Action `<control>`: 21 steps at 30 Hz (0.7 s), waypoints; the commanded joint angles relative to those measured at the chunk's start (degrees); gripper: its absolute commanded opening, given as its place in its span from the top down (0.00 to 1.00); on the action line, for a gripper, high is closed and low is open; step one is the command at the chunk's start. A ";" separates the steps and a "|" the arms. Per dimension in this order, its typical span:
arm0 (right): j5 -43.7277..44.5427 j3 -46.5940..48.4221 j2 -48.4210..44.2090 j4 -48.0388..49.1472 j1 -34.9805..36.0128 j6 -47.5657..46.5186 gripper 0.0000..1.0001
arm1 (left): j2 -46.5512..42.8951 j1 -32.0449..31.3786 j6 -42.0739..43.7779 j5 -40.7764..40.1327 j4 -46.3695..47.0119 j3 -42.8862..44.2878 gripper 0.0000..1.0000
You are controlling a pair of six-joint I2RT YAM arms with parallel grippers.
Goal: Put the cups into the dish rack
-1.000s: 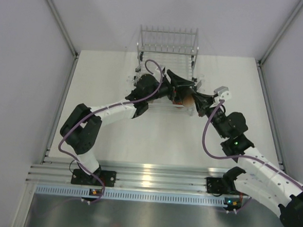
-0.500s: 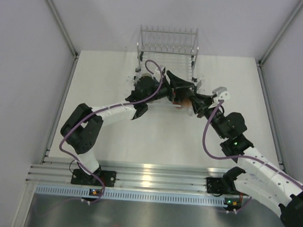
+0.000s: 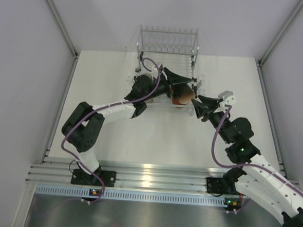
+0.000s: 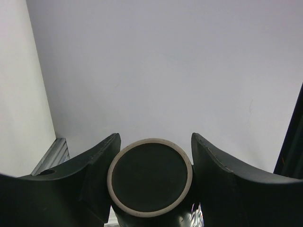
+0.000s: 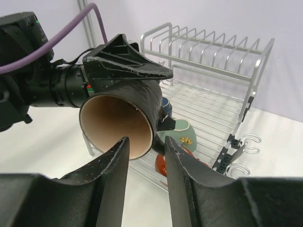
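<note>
My left gripper (image 3: pixel 180 87) is shut on the black mug (image 3: pixel 181 99), which has a tan inside, and holds it sideways above the near end of the dish rack (image 3: pixel 168 42). In the left wrist view the mug's dark base (image 4: pixel 149 176) sits between the fingers of the left gripper (image 4: pixel 155 135). My right gripper (image 3: pixel 198 104) is open and empty, just right of the mug. In the right wrist view the right gripper (image 5: pixel 145 142) faces the mug's mouth (image 5: pixel 116 125). A mint-green mug (image 5: pixel 183 134), a dark blue mug (image 5: pixel 165 105) and an orange-brown mug (image 5: pixel 162 163) lie in the rack (image 5: pixel 208 61).
The rack's upright tines (image 5: pixel 213 43) stand at its far end, by the back wall. Two wire hooks (image 5: pixel 246 142) stick out at the rack's near right corner. White tabletop (image 3: pixel 155 134) lies between the rack and the arm bases.
My right gripper has opened wider beside the black mug. My left gripper still holds the mug and has shifted slightly toward the rack.
</note>
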 commanded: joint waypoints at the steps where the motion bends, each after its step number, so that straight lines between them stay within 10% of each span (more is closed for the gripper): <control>1: 2.27 1.02 -3.26 -4.38 0.82 -0.53 0.64 | 2.68 0.82 -3.81 -0.40 10.85 3.45 1.00; 6: 4.56 0.67 -10.97 -10.97 0.82 1.14 0.63 | 5.85 3.45 0.21 0.39 6.04 8.02 1.00; 13: 8.51 0.14 -19.44 -17.23 0.82 0.79 0.62 | 5.42 6.80 30.62 -0.22 -21.90 17.87 1.00; 21: 9.40 -0.91 -18.56 -17.67 0.82 0.26 0.62 | 3.75 8.29 45.80 -7.24 -27.38 16.74 1.00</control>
